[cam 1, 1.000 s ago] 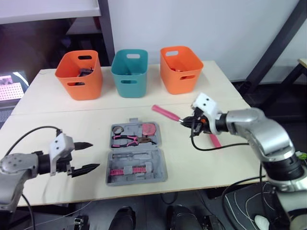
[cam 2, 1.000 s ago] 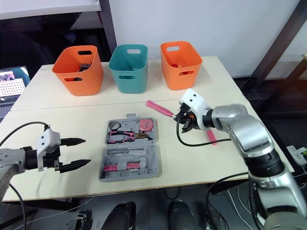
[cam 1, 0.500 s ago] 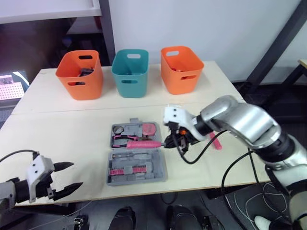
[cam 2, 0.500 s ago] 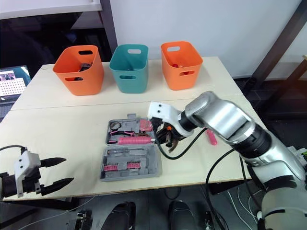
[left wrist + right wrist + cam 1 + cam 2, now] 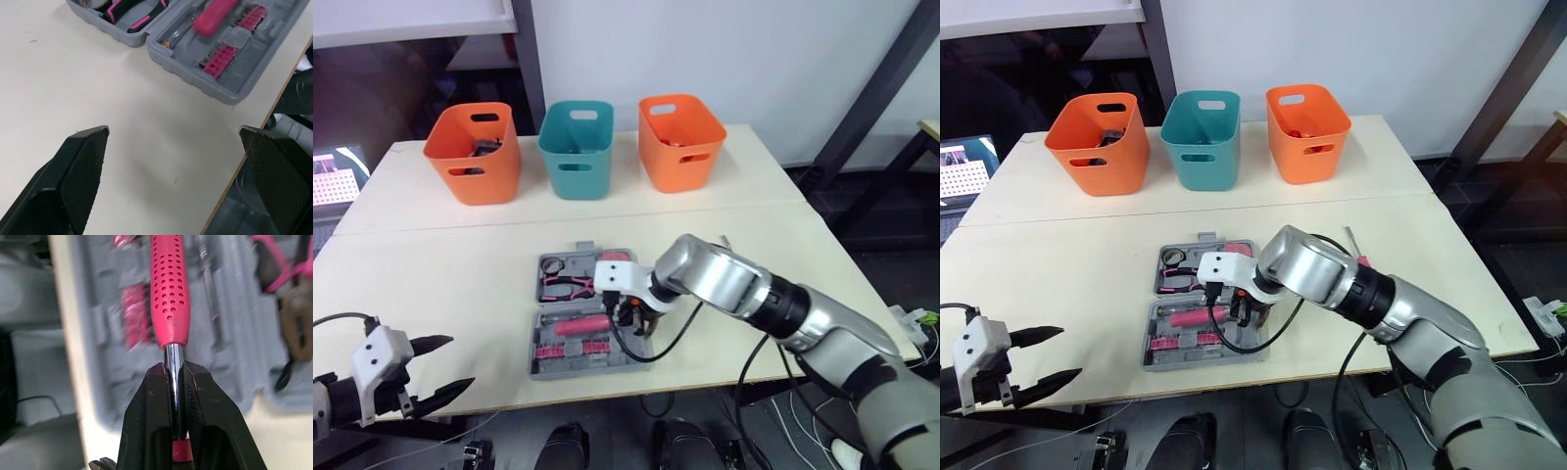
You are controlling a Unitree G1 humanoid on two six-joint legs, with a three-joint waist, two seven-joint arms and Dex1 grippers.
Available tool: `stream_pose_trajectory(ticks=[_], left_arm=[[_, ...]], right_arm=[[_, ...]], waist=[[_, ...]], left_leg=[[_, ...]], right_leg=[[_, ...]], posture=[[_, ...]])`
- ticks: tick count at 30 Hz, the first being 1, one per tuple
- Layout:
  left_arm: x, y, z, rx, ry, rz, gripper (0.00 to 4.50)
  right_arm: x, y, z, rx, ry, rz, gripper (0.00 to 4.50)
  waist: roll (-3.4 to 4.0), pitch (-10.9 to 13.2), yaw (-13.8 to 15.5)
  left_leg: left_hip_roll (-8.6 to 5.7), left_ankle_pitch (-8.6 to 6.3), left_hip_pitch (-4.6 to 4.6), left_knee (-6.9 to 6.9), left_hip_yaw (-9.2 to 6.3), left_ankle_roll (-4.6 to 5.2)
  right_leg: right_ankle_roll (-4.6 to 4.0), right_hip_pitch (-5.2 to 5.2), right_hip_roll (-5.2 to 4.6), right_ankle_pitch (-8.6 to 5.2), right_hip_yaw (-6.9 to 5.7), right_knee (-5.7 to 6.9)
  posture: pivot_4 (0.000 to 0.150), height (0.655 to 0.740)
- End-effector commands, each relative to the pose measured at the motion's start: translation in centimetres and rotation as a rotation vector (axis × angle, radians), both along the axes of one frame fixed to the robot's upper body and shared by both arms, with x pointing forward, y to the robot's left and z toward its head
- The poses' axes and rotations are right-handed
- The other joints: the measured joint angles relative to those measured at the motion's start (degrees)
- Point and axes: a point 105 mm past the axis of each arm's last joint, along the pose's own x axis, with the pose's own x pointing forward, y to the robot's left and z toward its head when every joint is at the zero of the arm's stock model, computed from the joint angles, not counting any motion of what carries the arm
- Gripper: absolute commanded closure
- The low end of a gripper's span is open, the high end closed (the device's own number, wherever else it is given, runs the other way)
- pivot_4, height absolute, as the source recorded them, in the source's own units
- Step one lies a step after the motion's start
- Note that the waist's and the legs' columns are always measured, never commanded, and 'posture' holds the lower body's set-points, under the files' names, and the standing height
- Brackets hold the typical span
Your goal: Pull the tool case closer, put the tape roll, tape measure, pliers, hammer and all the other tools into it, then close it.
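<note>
The grey tool case [image 5: 537, 345] lies open mid-table. Its far half holds the tape roll [image 5: 555, 264], the pink-and-black pliers [image 5: 570, 287] and a pink tape measure [image 5: 619, 258]. Rows of pink bits [image 5: 573, 349] fill its near half. My right gripper [image 5: 625, 313] hangs just above the near half, shut on the metal shaft of a pink-handled tool [image 5: 168, 293], whose handle [image 5: 1193, 316] points left along the case. I cannot tell if the tool touches the case. My left gripper [image 5: 458, 364] is open and holds nothing at the front left table edge, well away from the case [image 5: 230, 93].
Three bins stand in a row at the back: orange [image 5: 475, 152], teal [image 5: 576, 147], orange [image 5: 680, 142]. A small pink item [image 5: 1363, 261] lies on the table just right of my right arm. A laptop screen [image 5: 333, 176] sits beyond the left table edge.
My right gripper carried the pink-handled tool from the right of the table leftward and down over the case's near half. My left gripper drew back toward the front left edge.
</note>
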Motion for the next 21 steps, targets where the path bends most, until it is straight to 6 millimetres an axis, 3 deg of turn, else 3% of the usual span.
stream_pose_trajectory(ticks=[1,21], left_arm=[[0.0,0.3,0.8,0.022,-0.041,0.005,0.00],[1.0,-0.4,1.9,-0.021,-0.042,-0.029,0.00]], right_arm=[[0.4,1.2,0.8,0.021,-0.044,0.035,4.49],[0.2,3.2,-1.9,0.016,0.009,0.070,4.49]], waist=[[0.00,0.00,0.05],[0.00,0.00,-0.10]], left_leg=[[0.00,0.00,0.00,0.00,0.00,0.00],[0.01,0.00,0.01,0.00,-0.05,0.00]], right_leg=[[0.00,0.00,0.00,0.00,0.00,0.00],[0.01,0.02,0.06,0.01,0.00,0.03]], posture=[[0.150,0.7400],[0.150,0.7400]])
